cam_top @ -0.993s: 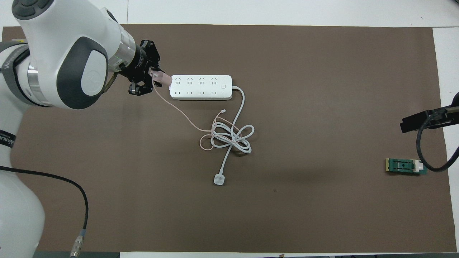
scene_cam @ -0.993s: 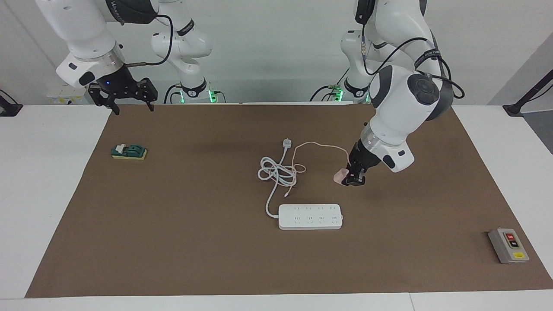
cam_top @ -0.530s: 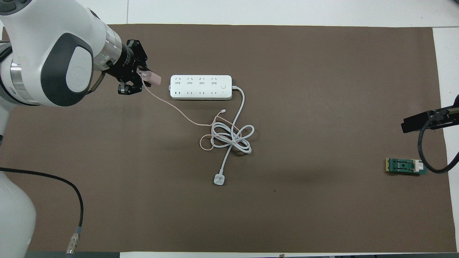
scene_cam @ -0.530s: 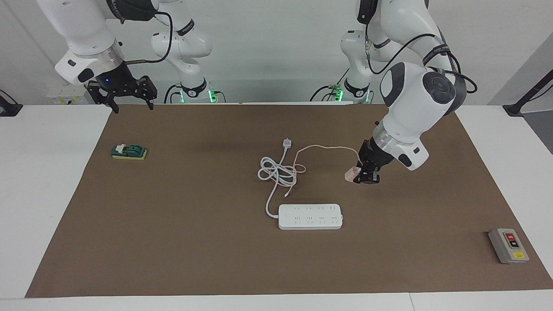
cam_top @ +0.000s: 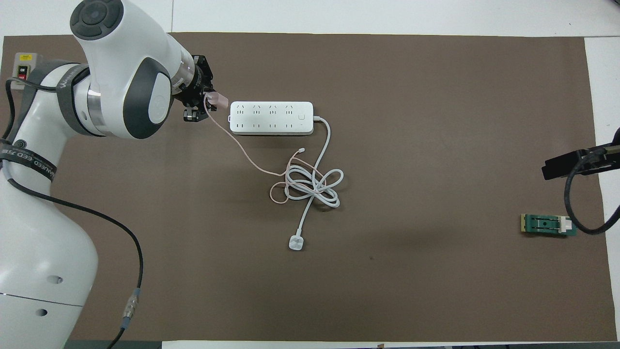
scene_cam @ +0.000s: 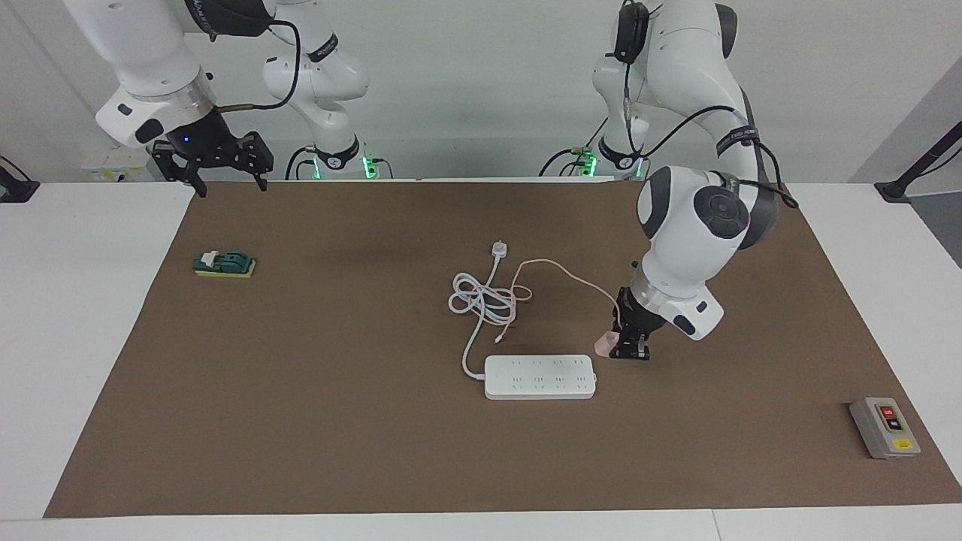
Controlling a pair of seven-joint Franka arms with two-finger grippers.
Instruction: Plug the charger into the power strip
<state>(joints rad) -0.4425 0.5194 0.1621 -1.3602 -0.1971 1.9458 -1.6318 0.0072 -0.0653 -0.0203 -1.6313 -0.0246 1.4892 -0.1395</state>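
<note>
Brown matting covers the table. On it the strip lies with its long axis running from one arm's end toward the other. The left end effector, clenched on the charger, hangs just off the strip's short end on the left arm's side. The sockets therefore lie sideways from the charger, toward the right arm's end. The right end effector waits released over the mat's edge by its base.

You had a brown mat over the white table, a green block at its nine o'clock edge in the facing view, and a grey switch box near four o'clock.
</note>
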